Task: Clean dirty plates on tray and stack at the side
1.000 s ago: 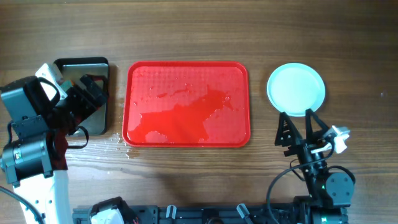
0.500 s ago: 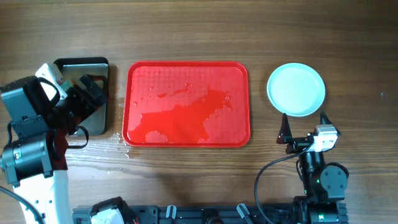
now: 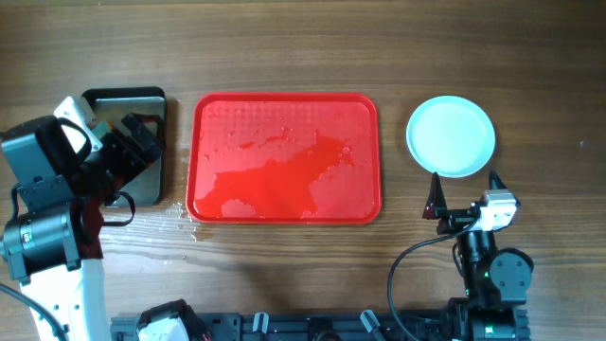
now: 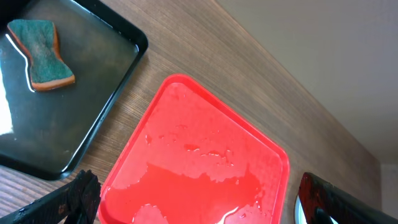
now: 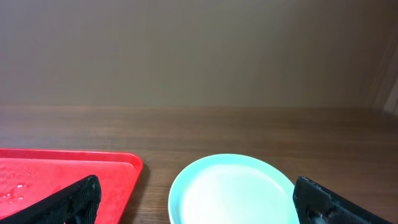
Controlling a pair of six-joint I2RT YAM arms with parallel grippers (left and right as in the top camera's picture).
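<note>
The right tool point(image 3: 464, 189) is being found lowered a little and turned since a second ago, when its fingers were spread right at the near rim of the plates point(image 3: 451, 135); over the last half second nothing is being moved. Its fingers are being held wide apart with nothing between them. The left tool point(image 4: 194, 194) is likewise being held apart and empty, parked over the black pan point(image 3: 151, 95), where a green sponge point(image 4: 42, 55) is being left lying. The plates are being shown as one clean pale aqua disc on the worktop point(image 3: 284, 47), right of the tray point(image 3: 284, 97); how many are being stacked there cannot be told. The tray is being left bare of plates, with water point(image 3: 284, 180) pooling on it, so the task is being judged finished or nearly so. The wood-grain worktop is being wetted near the tray's near left corner; a plain pale wall point(image 5: 199, 50) is being seen beyond.
</note>
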